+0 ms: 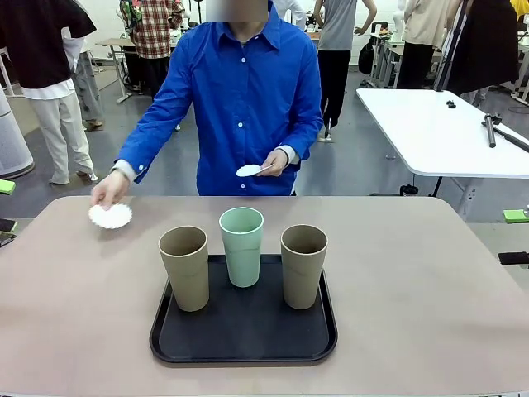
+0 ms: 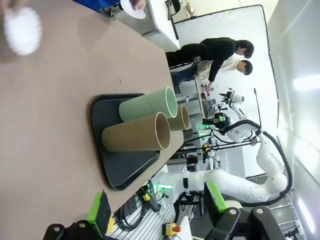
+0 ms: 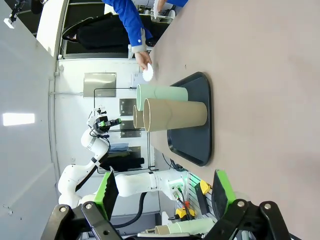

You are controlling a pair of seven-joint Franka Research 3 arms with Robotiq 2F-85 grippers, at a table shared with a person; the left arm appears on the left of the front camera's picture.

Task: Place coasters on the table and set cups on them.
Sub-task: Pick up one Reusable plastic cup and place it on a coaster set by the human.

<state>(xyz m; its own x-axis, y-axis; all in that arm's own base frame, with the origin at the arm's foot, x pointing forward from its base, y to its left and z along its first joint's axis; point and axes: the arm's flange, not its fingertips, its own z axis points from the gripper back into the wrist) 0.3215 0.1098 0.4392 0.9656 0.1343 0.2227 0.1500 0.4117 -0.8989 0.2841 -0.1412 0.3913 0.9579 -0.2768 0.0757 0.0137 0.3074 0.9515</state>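
Note:
Three cups stand in a row on a black tray (image 1: 244,335) on the beige table (image 1: 413,281): a tan one (image 1: 184,267), a mint one (image 1: 241,246) and a second tan one (image 1: 303,265). At the table's far left, the person's hand holds a white scalloped coaster (image 1: 110,216). Their other hand holds another coaster (image 1: 249,170) above the far edge. The left wrist view shows my left gripper (image 2: 155,205) open and empty, well short of the near tan cup (image 2: 135,132), mint cup (image 2: 147,104) and coaster (image 2: 22,30). My right gripper (image 3: 165,192) is also open, away from the tan cup (image 3: 175,114) and mint cup (image 3: 162,92).
A white rectangular table (image 1: 438,132) stands behind at the right. Several people stand farther back. My grippers' green fingertips show at the table's left side (image 1: 7,186) and right side (image 1: 517,215). Bare tabletop lies on both sides of the tray.

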